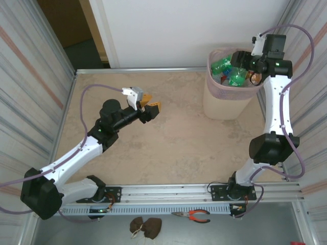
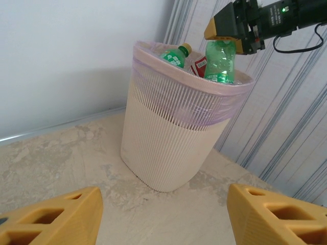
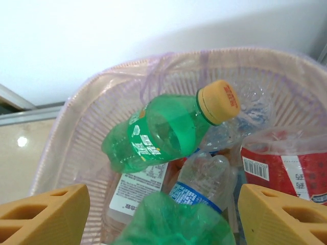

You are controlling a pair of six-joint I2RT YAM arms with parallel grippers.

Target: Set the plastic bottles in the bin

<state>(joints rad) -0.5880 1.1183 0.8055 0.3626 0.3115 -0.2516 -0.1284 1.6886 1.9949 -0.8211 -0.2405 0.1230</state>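
Observation:
The bin (image 1: 225,104) stands at the table's far right, beige and ribbed with a pink liner, and is also seen in the left wrist view (image 2: 168,143). My right gripper (image 1: 244,69) hovers over its mouth, open. A green bottle (image 3: 168,222) sits between the yellow fingers (image 3: 46,214) with a gap on each side, and stands upright at the rim (image 2: 219,61). Inside the bin (image 3: 66,153) lie a green bottle with a yellow cap (image 3: 163,132), a clear bottle with a blue label (image 3: 204,184) and a red-labelled one (image 3: 286,173). My left gripper (image 1: 151,103) is open over bare table, nothing between its fingers (image 2: 56,217).
Striped curtain walls close in both sides, and the right one runs just behind the bin. A metal rail edges the table's far side (image 1: 153,70). Red-handled pliers (image 1: 194,216) and two brown lumps (image 1: 144,226) lie on the shelf in front of the arm bases.

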